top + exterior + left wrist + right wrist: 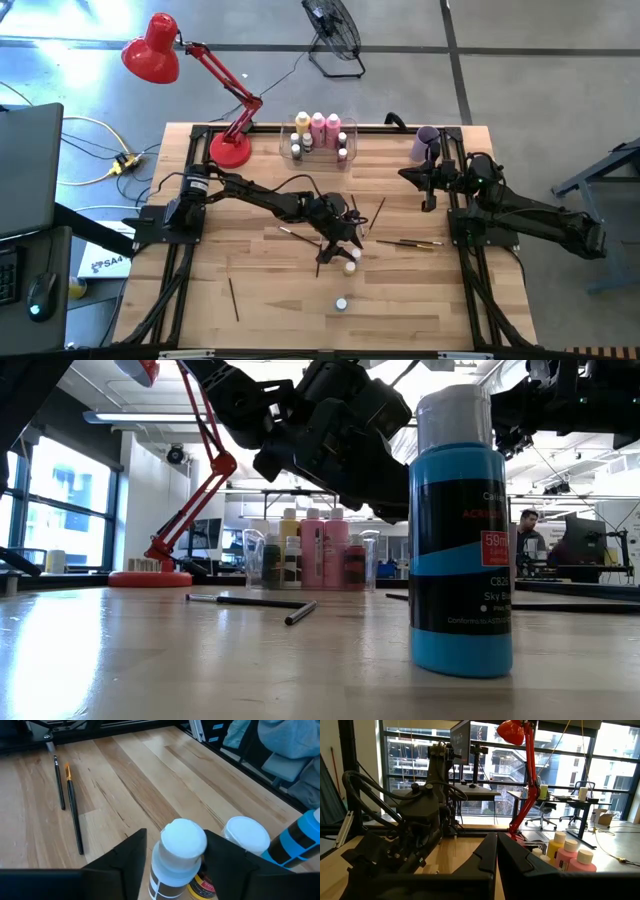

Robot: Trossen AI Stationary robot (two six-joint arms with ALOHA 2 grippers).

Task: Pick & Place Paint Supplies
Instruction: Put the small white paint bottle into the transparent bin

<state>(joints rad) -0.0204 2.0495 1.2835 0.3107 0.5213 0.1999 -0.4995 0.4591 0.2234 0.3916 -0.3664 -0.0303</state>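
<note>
At the middle of the table, the left gripper (343, 250) is hanging over a small cluster of tiny white-capped bottles. Only the left wrist view is showing how it stands: its two dark fingers (127, 862) are flanking a white-capped bottle (178, 855), with a slim gap showing on the left side of the cap, so whether they are pinching it cannot be told. A second white cap (246, 836) is sitting just beside, and a blue bottle (296, 840) is leaning into that picture's edge. Two paintbrushes (74, 810) are lying near each other on the wood beyond.

The high view is giving the layout instead: a lone small bottle (341, 303) is standing toward the near edge, brushes (406, 242) are scattered around the centre, and the clear bin (320, 137) at the far edge is holding the tall pink and yellow bottles (318, 126). The lilac cup (426, 143) is sitting by the right gripper (428, 178), which is waiting there with fingers pressed together. A red desk lamp (190, 75) is standing at the far left corner.

In the low view, a sky-blue bottle (461, 535) is filling the foreground and blocking much of the table behind; its label is reading "59ml" and "Sky B".
</note>
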